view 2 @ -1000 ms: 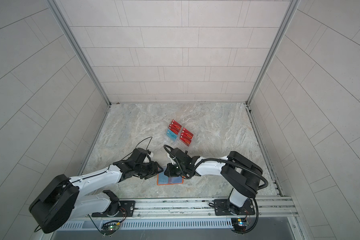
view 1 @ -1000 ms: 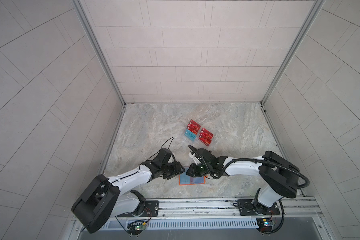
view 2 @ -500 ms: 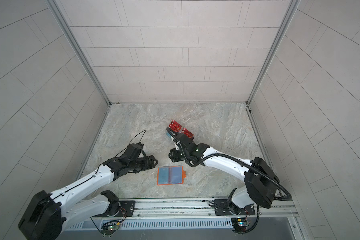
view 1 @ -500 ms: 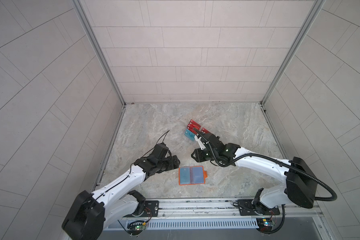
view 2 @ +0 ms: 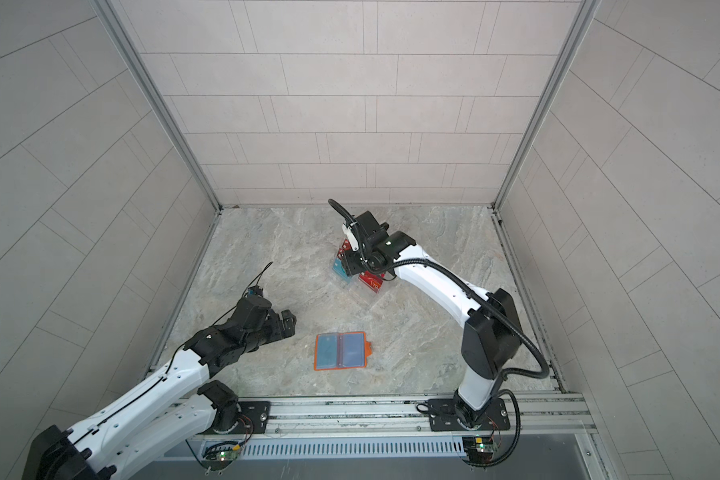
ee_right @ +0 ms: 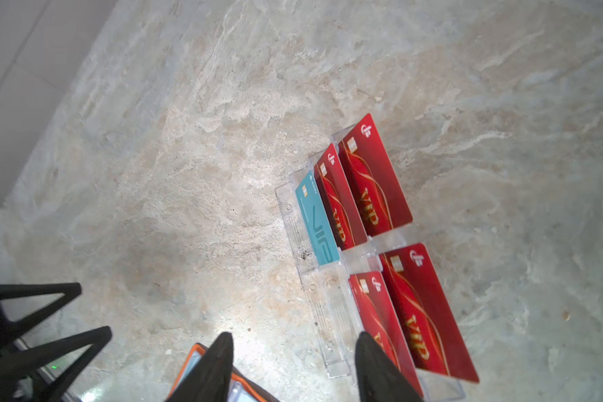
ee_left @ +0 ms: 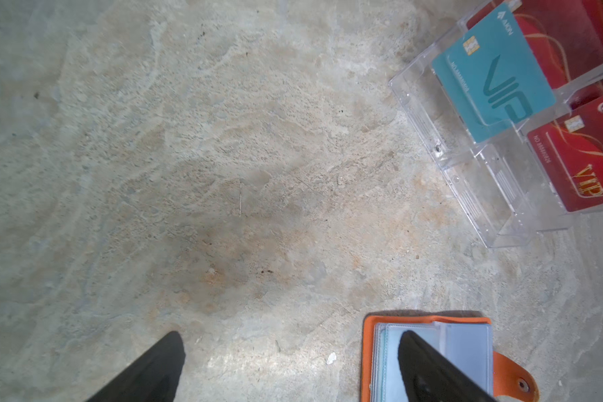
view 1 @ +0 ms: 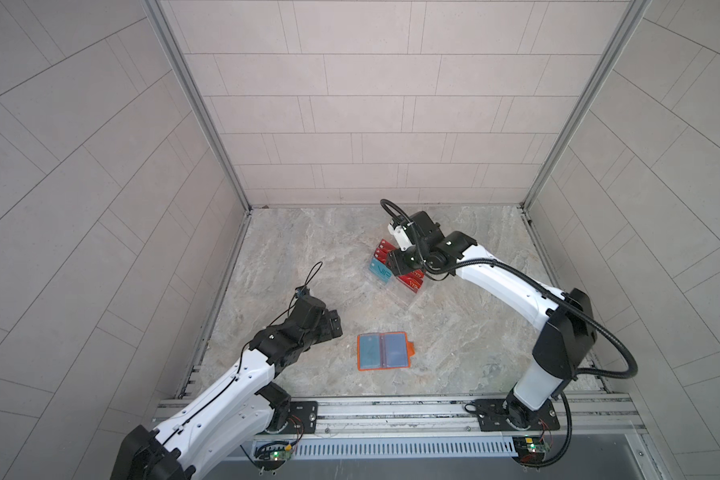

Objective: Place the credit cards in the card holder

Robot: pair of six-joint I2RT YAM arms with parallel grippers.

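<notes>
The card holder (view 1: 384, 350) (view 2: 340, 350) lies open and flat near the front, its clear sleeves showing teal and blue. The credit cards stand in a clear rack: one teal card (view 1: 381, 271) (ee_right: 316, 219) and several red cards (view 1: 410, 282) (ee_right: 373, 181). My right gripper (view 1: 393, 264) (ee_right: 293, 335) hovers over the rack's front edge, open, with nothing between its fingers. My left gripper (view 1: 335, 326) (ee_left: 291, 336) is wide open and empty just left of the card holder (ee_left: 369, 348). In the left wrist view one finger overlaps the holder's sleeves.
The clear acrylic tiered rack (ee_left: 484, 181) (ee_right: 322, 313) sits on the marble floor toward the back middle. Tiled walls close in three sides. A metal rail (view 1: 391, 409) with the arm bases runs along the front.
My right gripper left the card holder, moved back to the rack and opened. My left gripper drew away to the holder's left and opened wide. The holder lies uncovered.
</notes>
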